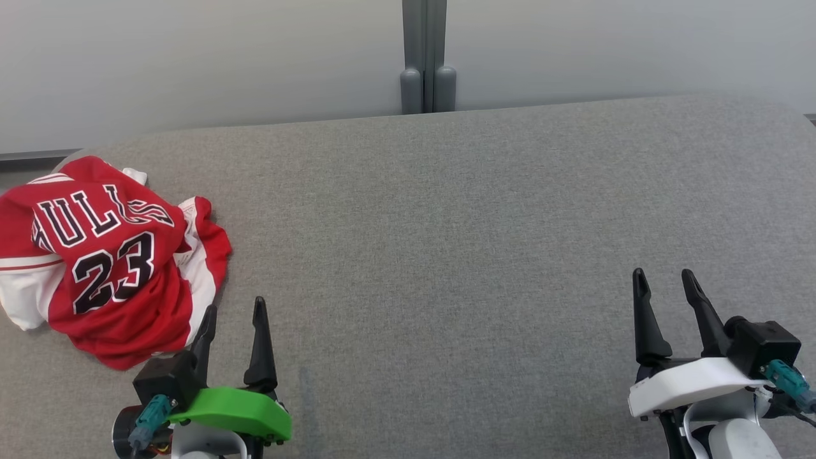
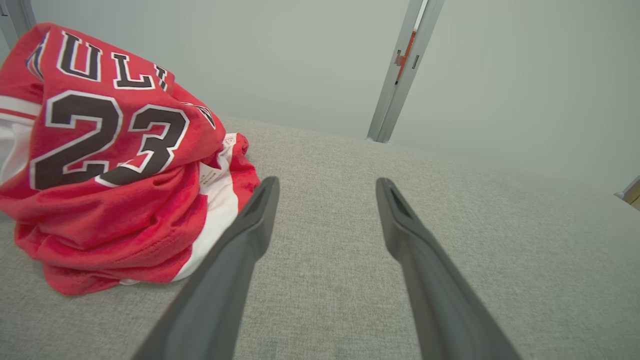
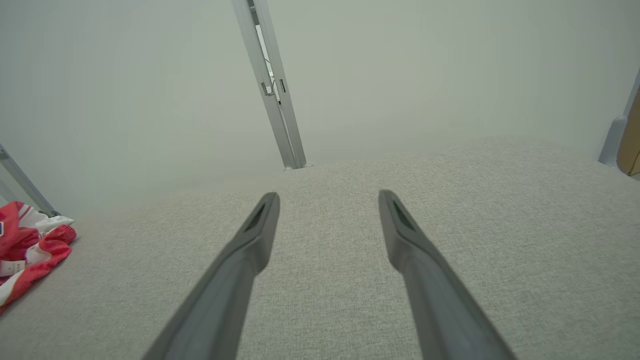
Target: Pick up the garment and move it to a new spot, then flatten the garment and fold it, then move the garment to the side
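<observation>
The garment (image 1: pixel 108 255) is a red and white basketball jersey with black lettering and the number 23, lying crumpled at the far left of the grey fabric table (image 1: pixel 446 242). My left gripper (image 1: pixel 234 307) stands open just right of the jersey's lower edge, nothing between its fingers. The left wrist view has the jersey (image 2: pixel 115 160) to the left of that open left gripper (image 2: pixel 326 184), its left fingertip close beside the cloth. Far off at the lower right, my right gripper (image 1: pixel 664 275) is open and empty. In the right wrist view the right gripper (image 3: pixel 327 196) hovers over bare fabric, the jersey (image 3: pixel 27 247) at the left edge.
A pale wall runs behind the table, with a grey vertical post (image 1: pixel 424 57) at its middle. The table's back edge curves down toward the left corner behind the jersey. Grey fabric stretches wide between the two grippers.
</observation>
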